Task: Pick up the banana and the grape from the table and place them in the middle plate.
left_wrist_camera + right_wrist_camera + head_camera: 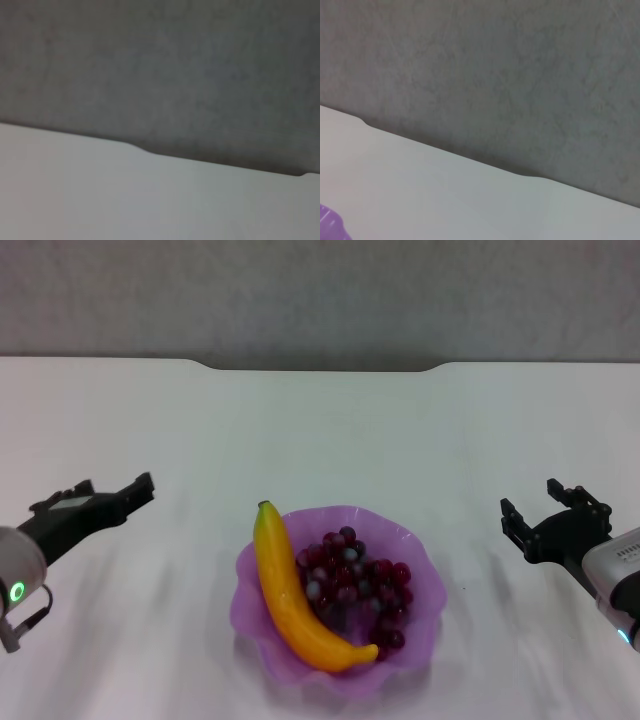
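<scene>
The yellow banana (pixel 290 595) lies inside the purple middle plate (pixel 431 585), along the plate's left side with its green stem tip pointing away from me. The dark red grape (pixel 355 580) bunch rests in the same plate, touching the banana on its right. My left gripper (pixel 115 488) hovers over the white table (pixel 320 430) left of the plate, open and empty. At about the same distance on the right, my right gripper (pixel 540 505) is also open and empty. A sliver of the plate (pixel 330 225) shows in the right wrist view.
The table's far edge has a notch (pixel 320 367) in front of a grey wall (pixel 320 290). The left wrist view shows only bare tabletop (pixel 125 200) and the wall (pixel 495 75) beyond it.
</scene>
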Motion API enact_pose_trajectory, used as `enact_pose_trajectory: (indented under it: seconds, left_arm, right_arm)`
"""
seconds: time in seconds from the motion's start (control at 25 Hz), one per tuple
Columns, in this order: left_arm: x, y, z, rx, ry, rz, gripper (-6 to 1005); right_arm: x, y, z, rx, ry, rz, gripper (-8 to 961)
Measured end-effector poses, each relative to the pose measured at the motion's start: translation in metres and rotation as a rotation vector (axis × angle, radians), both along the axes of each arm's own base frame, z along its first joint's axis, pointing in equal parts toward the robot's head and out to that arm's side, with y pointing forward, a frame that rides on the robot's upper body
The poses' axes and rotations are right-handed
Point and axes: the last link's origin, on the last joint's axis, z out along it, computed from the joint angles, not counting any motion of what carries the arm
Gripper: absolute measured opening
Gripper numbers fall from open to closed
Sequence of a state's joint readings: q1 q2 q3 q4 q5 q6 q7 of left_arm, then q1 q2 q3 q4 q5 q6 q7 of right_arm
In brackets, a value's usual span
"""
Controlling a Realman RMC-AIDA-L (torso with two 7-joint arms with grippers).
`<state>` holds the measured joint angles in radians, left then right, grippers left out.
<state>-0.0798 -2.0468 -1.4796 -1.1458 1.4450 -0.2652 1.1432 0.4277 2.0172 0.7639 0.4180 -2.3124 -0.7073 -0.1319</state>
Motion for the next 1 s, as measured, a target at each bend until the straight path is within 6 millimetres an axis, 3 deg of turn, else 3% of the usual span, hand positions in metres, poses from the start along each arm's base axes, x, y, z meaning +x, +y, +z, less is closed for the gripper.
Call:
enact_pose_trajectory:
  seconds: [0.56,1.0]
  left_arm:
    - [-0.041,-0.009,-0.011,0.016,0.123,-0.002,876]
    - [-0.058,-0.048,-0.007,0.256,0.22,-0.308,876]
  right_arm:
    - [0.0,-0.001,0.006,0.034,0.009,0.025,666]
    - [0.001,-0.003,0.007,0.044,0.011,0.032,666]
